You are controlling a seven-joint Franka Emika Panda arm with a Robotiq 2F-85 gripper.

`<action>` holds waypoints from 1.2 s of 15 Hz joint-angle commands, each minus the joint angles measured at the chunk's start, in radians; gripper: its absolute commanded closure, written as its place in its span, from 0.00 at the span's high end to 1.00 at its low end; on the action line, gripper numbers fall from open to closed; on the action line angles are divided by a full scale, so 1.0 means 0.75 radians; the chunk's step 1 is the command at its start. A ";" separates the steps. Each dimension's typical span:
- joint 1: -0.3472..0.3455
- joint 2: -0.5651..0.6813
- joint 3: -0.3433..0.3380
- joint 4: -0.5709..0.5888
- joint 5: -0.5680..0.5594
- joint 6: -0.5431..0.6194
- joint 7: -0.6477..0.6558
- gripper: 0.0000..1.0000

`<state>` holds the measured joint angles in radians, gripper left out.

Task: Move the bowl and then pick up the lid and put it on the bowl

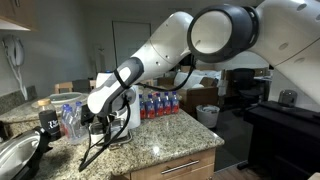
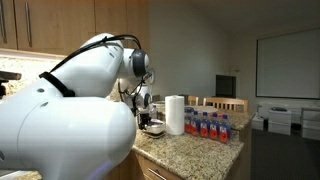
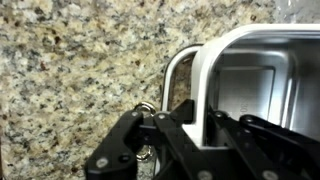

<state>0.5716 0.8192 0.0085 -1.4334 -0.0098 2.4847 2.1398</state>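
Observation:
In the wrist view my gripper (image 3: 200, 113) is shut on the left wall of the bowl (image 3: 258, 88), a whitish rectangular container with rounded corners. One finger is outside the wall and one inside. A thin pale rim with a clear centre, the lid (image 3: 172, 72), curves just left of the bowl on the granite; its lower part is hidden behind the fingers. In both exterior views the gripper (image 1: 110, 125) (image 2: 150, 122) is low over the counter, and the bowl shows at the gripper.
A paper towel roll (image 2: 175, 115) stands beside the gripper. A row of red-labelled bottles (image 1: 160, 103) (image 2: 212, 127) lines the counter's far side. A large metal bowl (image 1: 14, 156) and a pack of clear bottles (image 1: 70, 115) are nearby on the granite counter (image 1: 165, 140).

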 commanded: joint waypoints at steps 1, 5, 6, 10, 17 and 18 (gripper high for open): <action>0.043 -0.073 -0.046 -0.088 -0.048 0.055 0.106 0.05; 0.037 -0.101 -0.025 -0.111 -0.039 0.038 0.087 0.05; 0.038 -0.112 -0.024 -0.124 -0.040 0.037 0.087 0.05; 0.032 -0.169 -0.026 -0.207 -0.037 0.066 0.099 0.05; 0.035 -0.241 -0.040 -0.377 -0.040 0.205 0.122 0.05; 0.041 -0.252 -0.049 -0.405 -0.045 0.222 0.137 0.05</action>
<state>0.5941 0.7006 -0.0154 -1.6262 -0.0225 2.5908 2.1865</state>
